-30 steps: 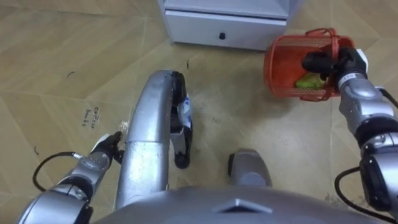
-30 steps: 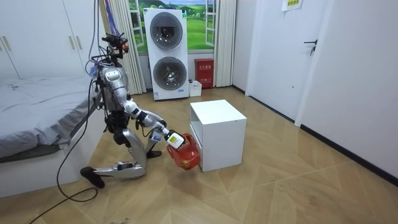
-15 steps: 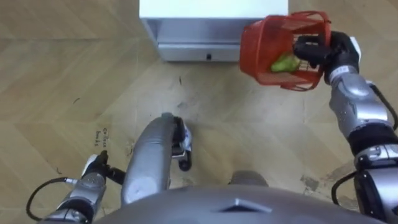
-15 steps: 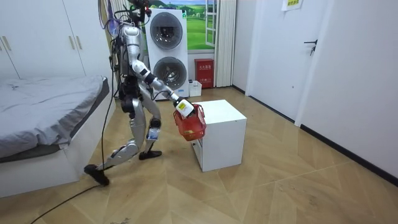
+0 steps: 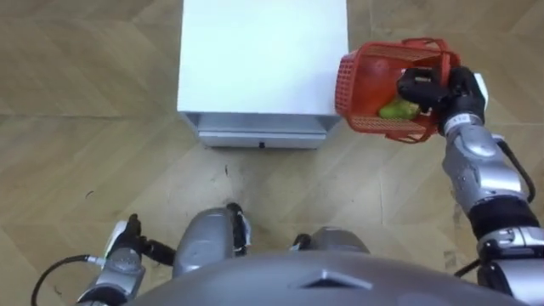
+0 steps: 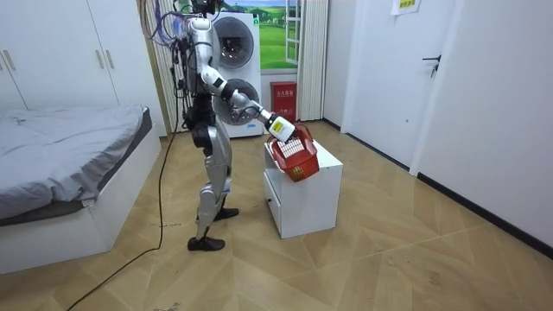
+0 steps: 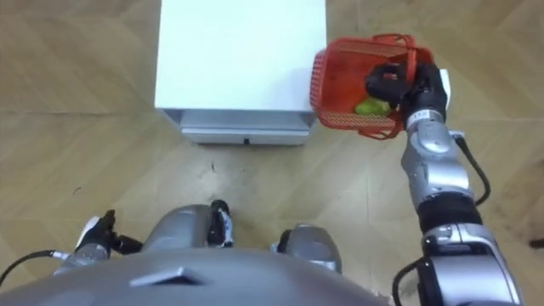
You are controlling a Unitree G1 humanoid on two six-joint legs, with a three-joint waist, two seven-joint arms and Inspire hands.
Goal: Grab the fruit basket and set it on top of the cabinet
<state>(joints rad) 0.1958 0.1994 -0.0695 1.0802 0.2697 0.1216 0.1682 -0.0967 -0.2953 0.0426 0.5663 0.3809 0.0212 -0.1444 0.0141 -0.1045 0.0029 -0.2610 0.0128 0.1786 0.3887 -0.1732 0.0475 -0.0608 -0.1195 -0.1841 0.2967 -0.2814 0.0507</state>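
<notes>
1. Possibly the fruit basket is heading for a spill: it is hanging tilted from the right hand, so a swing could be rolling the green fruit out.
2. It is also riding just beside the white cabinet, on the hand's inner side; a bump there could be twisting the handle loose.
3. The right hand is curling tightly round the basket's handle, carrying it clear of the floor.
4. The left hand is hanging low by the thigh; it is open and empty.
</notes>
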